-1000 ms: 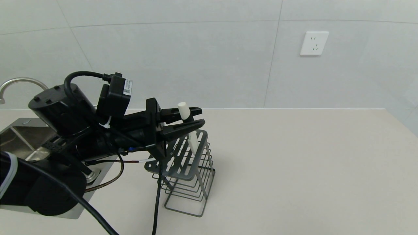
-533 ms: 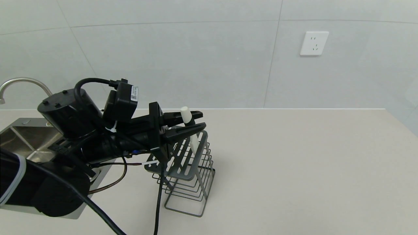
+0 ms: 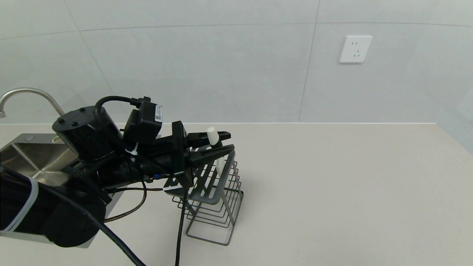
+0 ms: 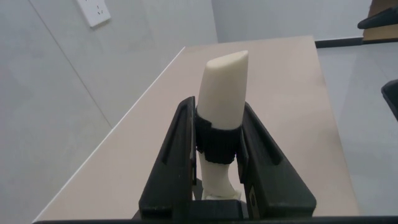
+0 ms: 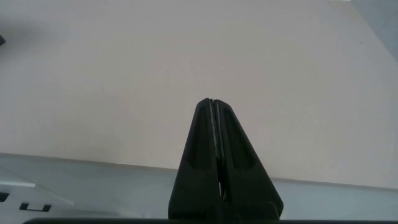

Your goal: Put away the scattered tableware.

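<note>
Left jaws clamp the white handle point(image 3: 211, 133); we should lower it plumb, toward six o'clock, into the rack point(image 3: 207, 195); right jaws closed, empty.

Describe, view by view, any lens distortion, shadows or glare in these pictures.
Head view: wall seams bow, a wide-lens distortion; the rack casts a faint soft shadow on the counter; no glare. Left wrist view: the handle is evenly lit. Right wrist view: flat light, shut jaws dark.
</note>
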Available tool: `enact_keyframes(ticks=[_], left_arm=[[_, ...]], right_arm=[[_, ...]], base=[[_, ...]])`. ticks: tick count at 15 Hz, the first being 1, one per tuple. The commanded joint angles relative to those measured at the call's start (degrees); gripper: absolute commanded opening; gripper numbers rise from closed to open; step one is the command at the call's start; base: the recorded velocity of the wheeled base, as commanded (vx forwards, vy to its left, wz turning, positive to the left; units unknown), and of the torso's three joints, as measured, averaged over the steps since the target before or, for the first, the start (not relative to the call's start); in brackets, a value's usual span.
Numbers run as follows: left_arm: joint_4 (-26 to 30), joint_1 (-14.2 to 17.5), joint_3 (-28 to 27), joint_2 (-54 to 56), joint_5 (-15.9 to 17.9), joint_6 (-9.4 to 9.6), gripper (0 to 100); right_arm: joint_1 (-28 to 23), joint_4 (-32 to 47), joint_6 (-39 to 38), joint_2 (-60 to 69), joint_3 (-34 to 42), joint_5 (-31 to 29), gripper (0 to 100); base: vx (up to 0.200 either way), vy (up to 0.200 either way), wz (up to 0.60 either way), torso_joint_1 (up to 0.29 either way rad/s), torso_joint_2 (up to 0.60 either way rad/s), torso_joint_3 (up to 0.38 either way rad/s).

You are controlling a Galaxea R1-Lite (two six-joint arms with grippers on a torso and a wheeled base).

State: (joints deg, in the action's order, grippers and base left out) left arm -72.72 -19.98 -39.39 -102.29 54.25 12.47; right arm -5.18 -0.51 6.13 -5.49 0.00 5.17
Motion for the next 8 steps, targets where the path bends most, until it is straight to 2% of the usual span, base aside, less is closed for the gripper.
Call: enact_keyframes(ticks=[1,8], left_arm=[[-0.32,0.03,-0.08,-0.72,-0.02,0.01,0],[-2.52,0.38,0.01,-3.18,-0.02,0.01,0]], right_arm=[[0.00,-0.02,0.02,-0.05,0.00,0.02,0],[0.00,-0.02,0.02,-0.05,0.00,0.02,0]], base=[[0.000,0.000,0.00,0.000,0.00,0.000],[0.000,0.000,0.00,0.000,0.00,0.000]])
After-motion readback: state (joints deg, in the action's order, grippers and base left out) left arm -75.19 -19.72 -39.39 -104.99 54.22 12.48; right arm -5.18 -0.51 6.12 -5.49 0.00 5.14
